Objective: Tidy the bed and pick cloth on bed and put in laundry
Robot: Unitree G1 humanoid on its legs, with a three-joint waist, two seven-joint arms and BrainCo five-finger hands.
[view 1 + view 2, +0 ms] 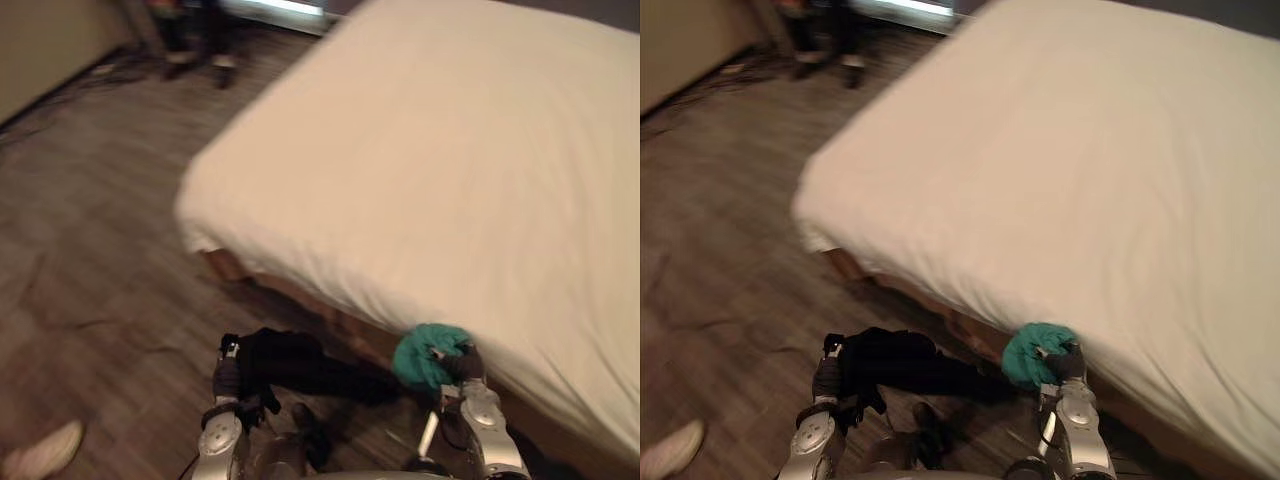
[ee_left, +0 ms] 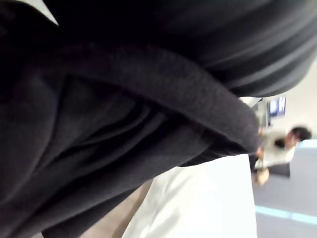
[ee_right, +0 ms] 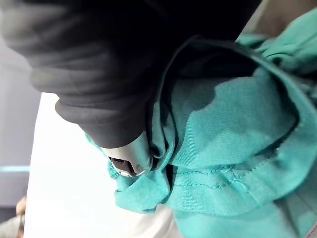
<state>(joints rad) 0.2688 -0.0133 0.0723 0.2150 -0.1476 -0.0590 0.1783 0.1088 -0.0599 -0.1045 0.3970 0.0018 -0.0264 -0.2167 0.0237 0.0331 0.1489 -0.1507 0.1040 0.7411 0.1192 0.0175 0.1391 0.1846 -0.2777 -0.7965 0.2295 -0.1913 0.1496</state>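
Note:
A bunched teal cloth (image 1: pixel 430 355) sits in my right hand (image 1: pixel 466 366) beside the near edge of the bed (image 1: pixel 450 170), which has a smooth cream sheet. In the right wrist view a silver finger (image 3: pixel 127 159) is tucked into the teal cloth (image 3: pixel 223 129), whose folds wrap round it. A black cloth (image 1: pixel 292 360) hangs off my left hand (image 1: pixel 228 378) above the wooden floor and stretches toward the teal one. Up close the black cloth (image 2: pixel 109 124) covers the left hand's fingertips.
The bed's corner (image 1: pixel 195 225) juts toward the left over dark wooden floor (image 1: pixel 90 250). A person's white shoe (image 1: pixel 42 452) is at the lower left, and another person's legs (image 1: pixel 195 40) stand at the far end. A seated person (image 2: pixel 277 148) shows beyond the bed.

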